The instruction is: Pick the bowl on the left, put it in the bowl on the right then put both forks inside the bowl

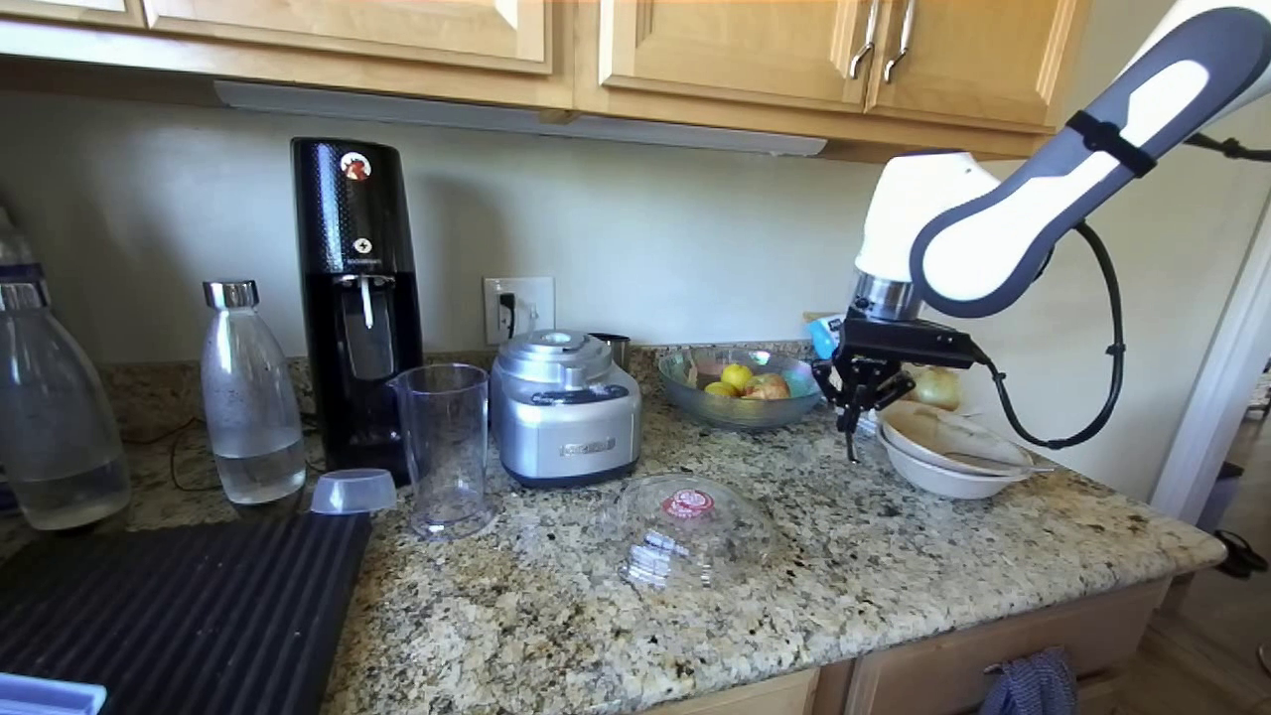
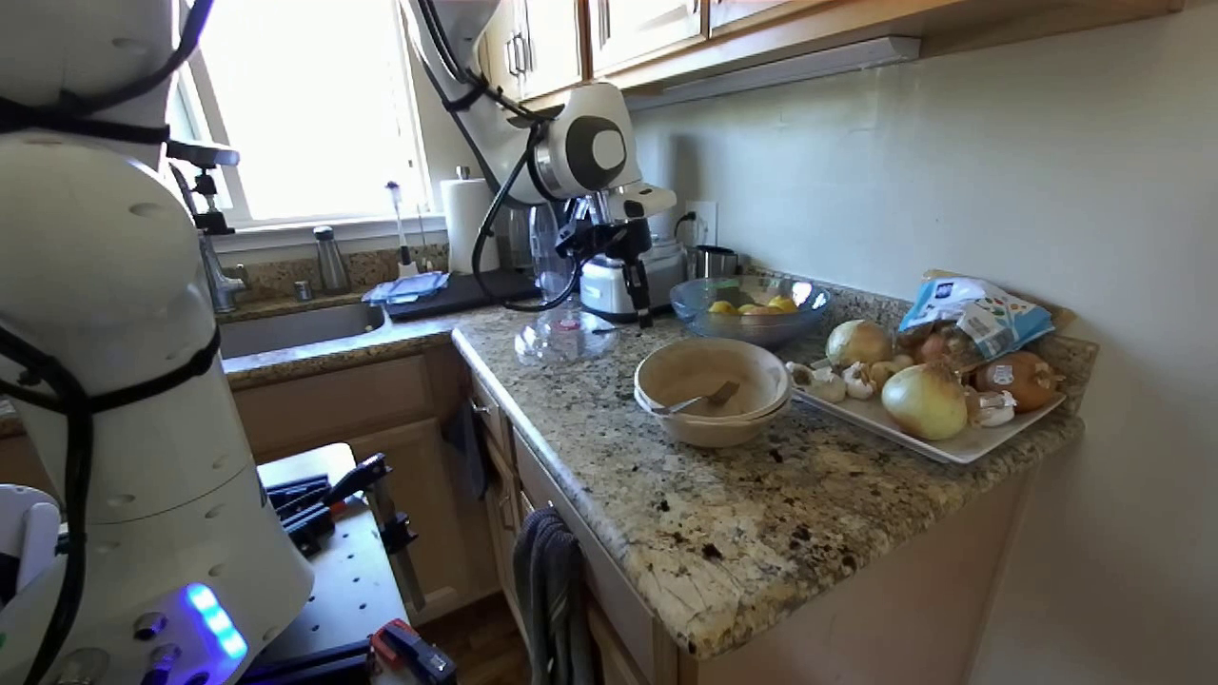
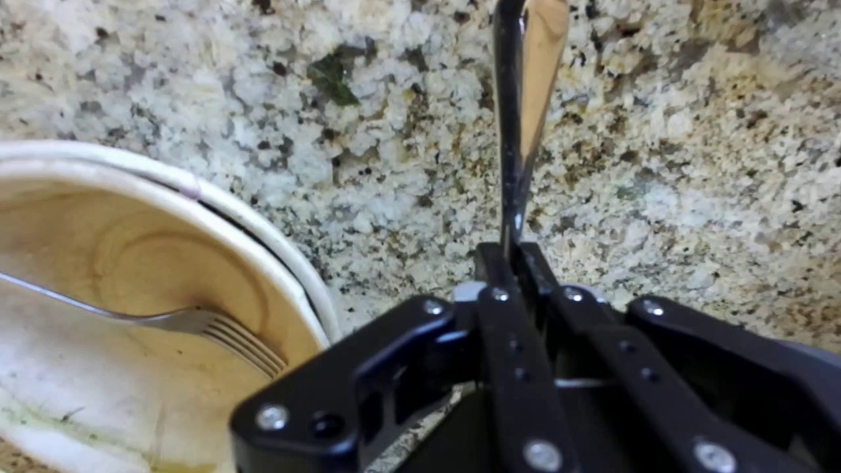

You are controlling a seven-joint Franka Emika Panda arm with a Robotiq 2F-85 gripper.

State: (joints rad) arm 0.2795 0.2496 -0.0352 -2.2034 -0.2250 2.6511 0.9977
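Note:
Two off-white bowls stand nested on the counter. The inner bowl [image 1: 918, 427] sits in the outer bowl [image 1: 943, 484]; the inner bowl [image 2: 671, 371] and outer bowl [image 2: 709, 434] show likewise in an exterior view. One fork [image 3: 177, 320] lies in the inner bowl, its handle over the rim; it also shows in an exterior view [image 2: 720, 395]. My gripper [image 3: 509, 253] is shut on a second metal utensil, seemingly the other fork [image 3: 512, 118]; its far end is cut off by the frame. The gripper [image 2: 644, 319] is above the counter, beside the bowls and apart from them.
A glass fruit bowl [image 1: 735, 412] stands behind the gripper. A clear upturned dome [image 1: 695, 536] and food processor [image 1: 568, 427] stand on the counter [image 2: 723, 542]. A white tray of onions and garlic [image 2: 937, 442] is beside the bowls. Cabinets [image 1: 735, 50] hang above.

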